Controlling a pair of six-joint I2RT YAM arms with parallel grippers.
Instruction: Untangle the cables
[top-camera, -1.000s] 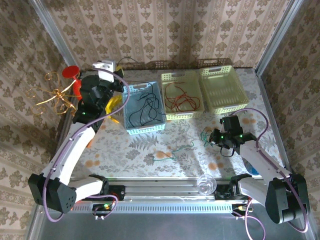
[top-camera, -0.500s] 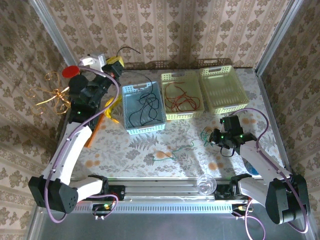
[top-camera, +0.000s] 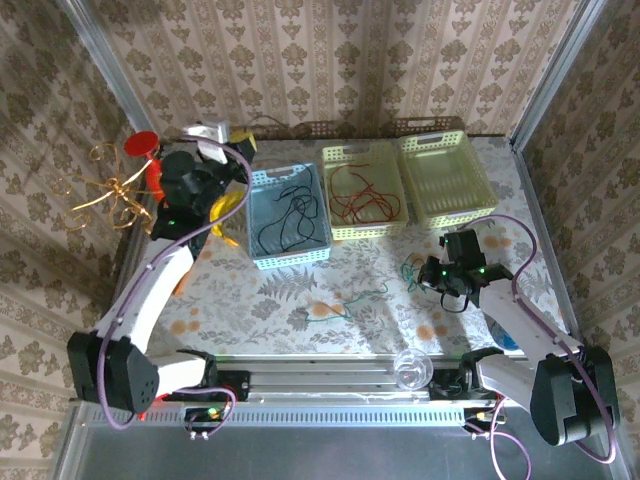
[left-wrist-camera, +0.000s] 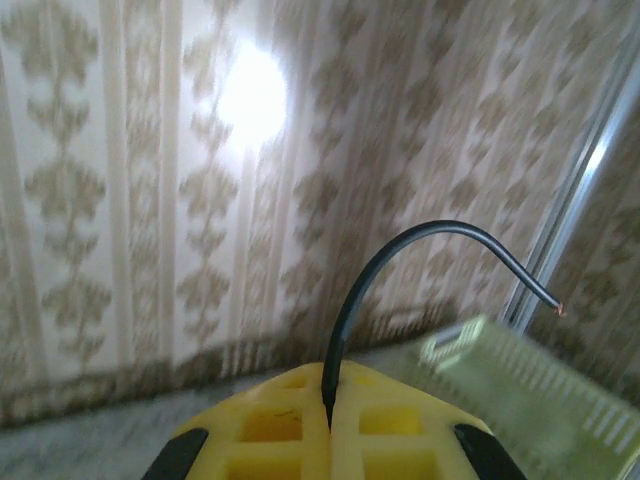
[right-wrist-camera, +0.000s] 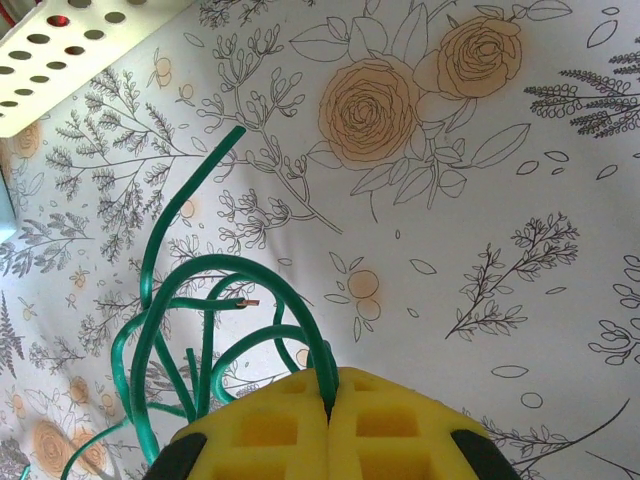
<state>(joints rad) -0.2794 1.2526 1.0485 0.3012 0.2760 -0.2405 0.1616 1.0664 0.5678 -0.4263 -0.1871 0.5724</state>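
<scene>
The lower end of the thin black cable (left-wrist-camera: 440, 226) vanishes into the seam between the pressed-together yellow pads (left-wrist-camera: 270, 430) of the left gripper (left-wrist-camera: 330, 425), themselves cut by the bottom edge. Beside them the pale green perforated plastic basket (left-wrist-camera: 520, 390) is blurred and runs off the right edge. Loops of the thin green cable (right-wrist-camera: 148, 270) slip behind the right gripper (right-wrist-camera: 328, 415) and off the lower left edge

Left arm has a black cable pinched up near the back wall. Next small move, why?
Probably swing the left gripper over the blue basket and lower: its fingers are shut on the black cable, and that basket holds other black cables.
</scene>
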